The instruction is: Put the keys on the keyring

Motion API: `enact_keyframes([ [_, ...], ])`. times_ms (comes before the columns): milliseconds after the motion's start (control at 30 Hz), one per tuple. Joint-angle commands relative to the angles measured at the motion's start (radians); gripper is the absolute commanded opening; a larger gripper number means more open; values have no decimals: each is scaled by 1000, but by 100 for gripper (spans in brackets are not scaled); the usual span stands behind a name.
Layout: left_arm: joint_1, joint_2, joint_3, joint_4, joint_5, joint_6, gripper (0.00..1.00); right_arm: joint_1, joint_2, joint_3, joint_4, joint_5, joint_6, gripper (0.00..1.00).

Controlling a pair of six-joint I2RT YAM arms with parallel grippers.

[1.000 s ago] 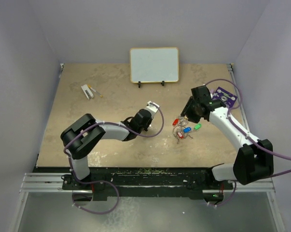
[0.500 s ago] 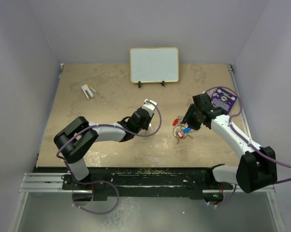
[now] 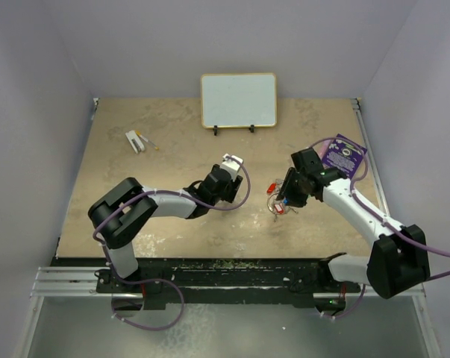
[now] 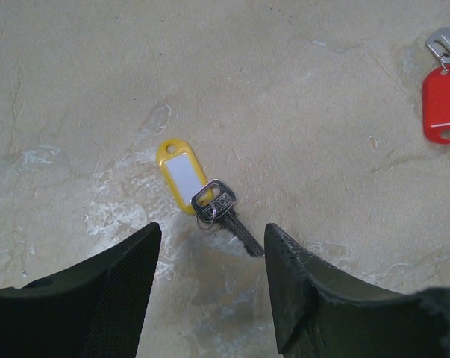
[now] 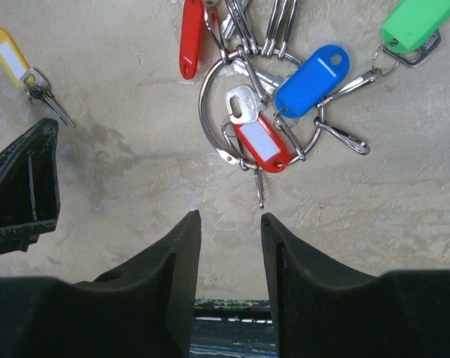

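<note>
- Reading the deciding relation first: the yellow-tagged key lies loose on the counter, well apart from the keyring, on the ring's left-arm side.
- We see the left claw poised right over this key. Its fingers are spread apart and hold nothing, and the key's head and blade show in the gap between them.
- The key's long axis runs slantwise across that gap. The tag end points away from the keyring, and the blade tip points toward the finger nearer the keyring.
- We judge that the wrist needs a small turn, so the fingers close across the key's narrow width and not along the slant.
- The right claw hangs just short of the keyring, its fingers parted by a narrower gap and empty. The ring lies flat on the counter ahead of the fingertips.
- Gathered at the keyring we find a red-tagged key inside the loop, a second red tag, a blue tag and a green tag. They look hooked on, but we cannot tell whether each is truly threaded.
- So the left arm is nearer the loose key, and the right arm is nearer the keyring.
- We read no writing: the white label windows on the tags are blank.
- The purple card, beyond the keyring on its right-arm side, carries print too small to make out.
- The whiteboard, farther back than the keyring, is bare.
</note>
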Motion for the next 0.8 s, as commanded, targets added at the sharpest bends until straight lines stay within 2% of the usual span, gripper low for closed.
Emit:
enact_keyframes([
  [0, 4, 4, 2, 67, 30, -36, 62, 13, 18, 41, -22, -24, -4, 40],
  [400, 7, 26, 5, 91, 17, -17, 62, 55, 155, 76, 28, -6, -24, 30],
  [767, 15, 44, 23, 82, 21, -15, 62, 63, 145, 49, -83, -27, -4, 20],
])
